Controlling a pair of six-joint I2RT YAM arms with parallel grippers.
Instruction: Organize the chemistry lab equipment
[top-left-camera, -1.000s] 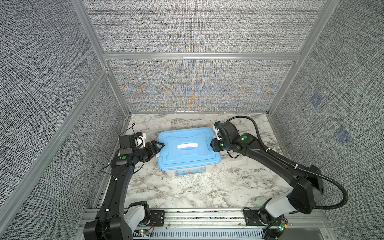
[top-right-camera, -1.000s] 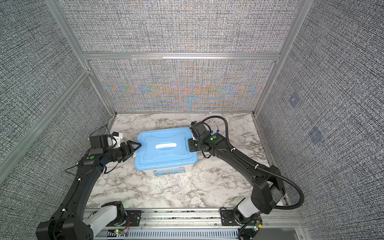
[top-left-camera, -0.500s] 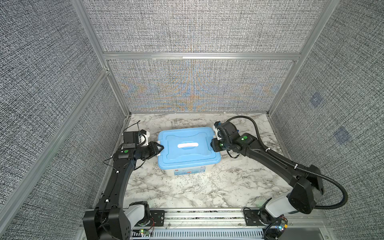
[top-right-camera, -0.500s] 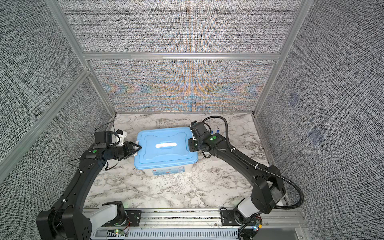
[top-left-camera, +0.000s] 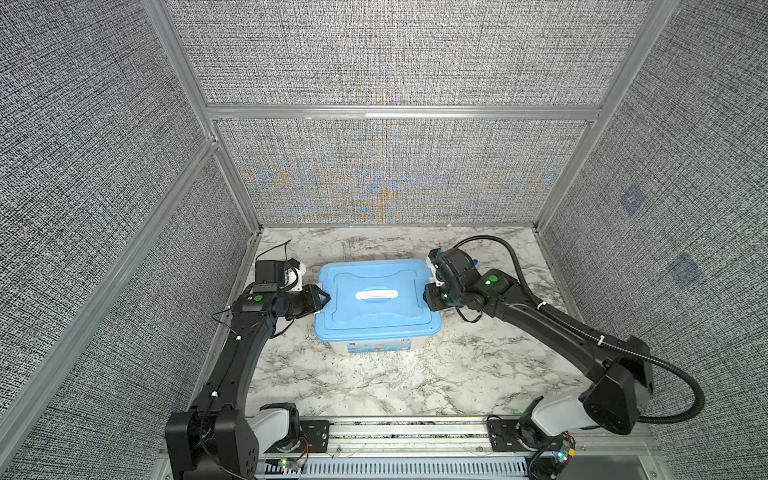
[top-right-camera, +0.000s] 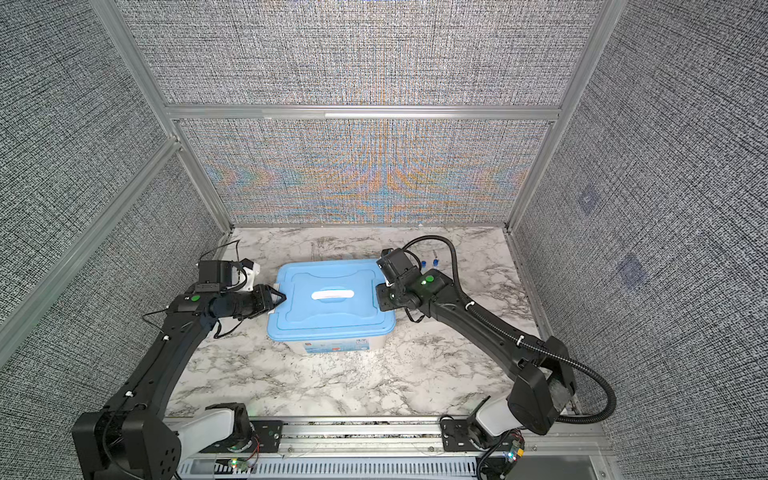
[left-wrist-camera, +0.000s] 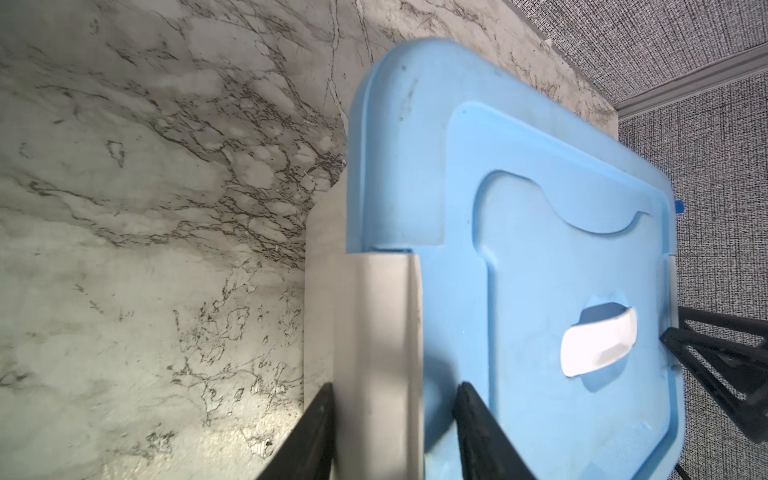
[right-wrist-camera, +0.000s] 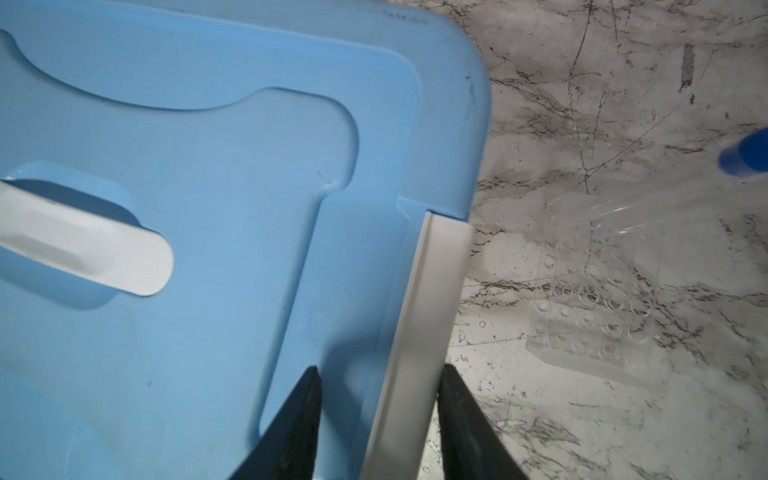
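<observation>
Arms flank a closed box (top-left-camera: 374, 347) on the marble table (top-left-camera: 395, 382), its blue lid (top-left-camera: 374, 324) seated flat. The left gripper (left-wrist-camera: 395, 386) has its jaws set either side of the white left clasp (left-wrist-camera: 374, 332), and the right gripper (right-wrist-camera: 380, 370) straddles the right clasp (right-wrist-camera: 428, 311) the same way. Whether either tool is pinching its clasp or only bracketing it cannot be told. The lab gear in sight lies outside the box: 2 tubes (top-right-camera: 424, 263) with blue caps stand on the table just behind the right wrist, and a clear rack (right-wrist-camera: 594, 291) rests beside that end of the box.

The step in hand looks like shifting the whole box by its 2 ends. Done well, each tool would keep to its end and both would move together, so the box shifts evenly. The right arm should stay clear of the tubes.
</observation>
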